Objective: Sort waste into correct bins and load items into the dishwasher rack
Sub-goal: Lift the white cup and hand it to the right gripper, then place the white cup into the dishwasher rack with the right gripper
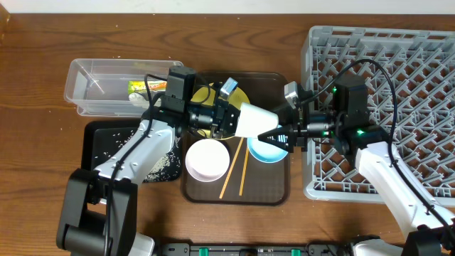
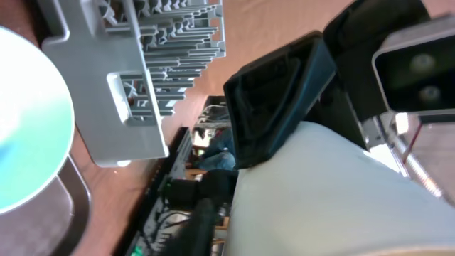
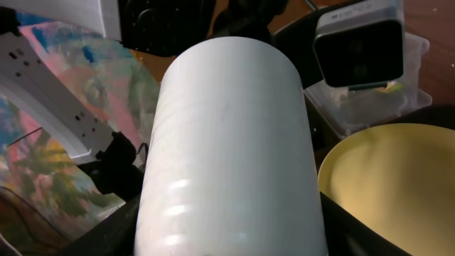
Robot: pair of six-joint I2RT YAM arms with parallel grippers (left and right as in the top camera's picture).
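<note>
Cup [image 3: 227, 142] hangs mid-air over brown tray [image 1: 206, 193], long axis left-right. Left fingers [image 2: 277, 99] pinch its left end; right fingers [image 1: 274, 134] have closed on right end. Rack [image 1: 398, 57] is right.

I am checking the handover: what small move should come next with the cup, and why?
Probably the left gripper should let go of the pale cup and back away. The cup hangs sideways between both, above the brown tray, and the right gripper has already closed on the cup.
</note>
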